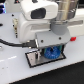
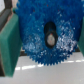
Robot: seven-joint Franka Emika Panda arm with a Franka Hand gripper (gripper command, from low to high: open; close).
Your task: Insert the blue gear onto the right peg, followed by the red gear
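My gripper (image 1: 50,48) is shut on the blue gear (image 1: 52,52) and holds it flat, low over the black-bordered white plate (image 1: 34,60). In the wrist view the blue gear (image 2: 37,35) fills most of the picture, clamped between my green fingers (image 2: 8,45). A grey pin tip (image 2: 50,38) shows through the gear's centre hole; I cannot tell which peg it is. In the exterior view a peg stands in view just left of the gear. The red gear is mostly hidden behind the gripper.
A white table (image 1: 15,70) carries the plate. A black cable (image 1: 12,43) runs along the exterior view's left. The arm's bulky white body (image 1: 37,17) hides the back of the scene.
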